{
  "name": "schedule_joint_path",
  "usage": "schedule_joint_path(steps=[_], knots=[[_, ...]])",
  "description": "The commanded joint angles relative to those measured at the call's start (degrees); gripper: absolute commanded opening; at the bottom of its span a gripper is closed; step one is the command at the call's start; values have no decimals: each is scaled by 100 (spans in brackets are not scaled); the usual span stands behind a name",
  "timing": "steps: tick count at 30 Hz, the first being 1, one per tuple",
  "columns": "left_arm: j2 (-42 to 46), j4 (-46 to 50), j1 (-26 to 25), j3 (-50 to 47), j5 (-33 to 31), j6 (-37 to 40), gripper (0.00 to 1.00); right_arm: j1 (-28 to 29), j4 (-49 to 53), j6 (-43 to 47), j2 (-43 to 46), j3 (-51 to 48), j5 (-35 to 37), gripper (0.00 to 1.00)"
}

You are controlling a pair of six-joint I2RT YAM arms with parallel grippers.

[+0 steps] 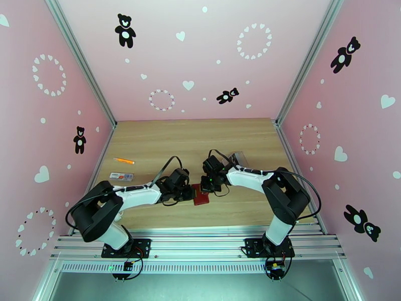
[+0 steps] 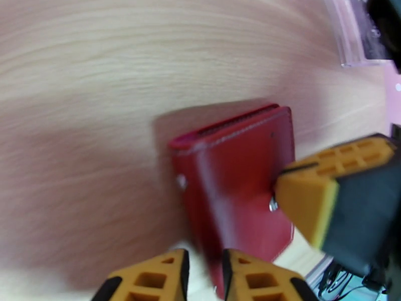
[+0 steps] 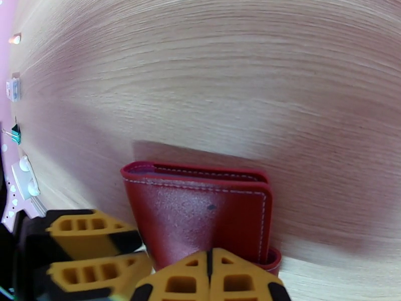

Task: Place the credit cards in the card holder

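Right gripper clenched against the card holder, we close the left gripper, grip unclear, on one cover only.

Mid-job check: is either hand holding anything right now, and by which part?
The card holder. The right hand is shut on its near edge, seemingly pinching the cover; the left hand straddles a corner, grip unclear.
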State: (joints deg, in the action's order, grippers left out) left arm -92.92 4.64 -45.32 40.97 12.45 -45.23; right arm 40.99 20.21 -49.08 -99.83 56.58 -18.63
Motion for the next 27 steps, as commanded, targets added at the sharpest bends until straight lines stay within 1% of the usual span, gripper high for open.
schedule_joint_path(steps=[1, 7, 10, 11, 12, 13, 14, 15, 16, 17, 19, 22, 24, 27], knots=[[-252, 6, -36, 90, -285, -4, 24, -37, 122, 41, 384, -59, -148, 0], [-643, 270, -36, 118, -528, 160, 22, -387, 613, 328, 1192, -118, -230, 0], [-570, 286, -17, 7, -611, 161, 23, -529, 764, 452, 1629, -178, -428, 0], [-480, 299, -9, -37, -620, 148, 25, -538, 833, 496, 1755, -146, -474, 0], [-324, 317, 1, -97, -633, 147, 32, -540, 926, 544, 1904, -72, -504, 0], [-80, 330, 6, -170, -673, 146, 46, -541, 990, 577, 2036, 12, -610, 0], [214, 403, 7, -259, -795, 121, 55, -531, 1016, 587, 2131, 81, -735, 0], [738, 544, -2, -391, -1048, 33, 69, -516, 1032, 552, 2244, 160, -864, 0], [1311, 655, -12, -567, -1241, -1, 88, -467, 1029, 489, 2352, 244, -944, 0], [1805, 782, 4, -694, -1393, -12, 98, -405, 996, 426, 2436, 309, -1002, 0], [2782, 1236, 137, -856, -1563, -3, 98, -135, 843, 252, 2537, 459, -1109, 0], [3637, 1657, 388, -958, -1366, 4, 96, 297, 415, -15, 2477, 616, -1239, 0], [3902, 1830, 441, -977, -1339, -24, 93, 496, 224, -107, 2380, 668, -1200, 0], [3959, 1891, 463, -979, -1321, -46, 87, 509, 165, -144, 2272, 639, -1018, 0]])
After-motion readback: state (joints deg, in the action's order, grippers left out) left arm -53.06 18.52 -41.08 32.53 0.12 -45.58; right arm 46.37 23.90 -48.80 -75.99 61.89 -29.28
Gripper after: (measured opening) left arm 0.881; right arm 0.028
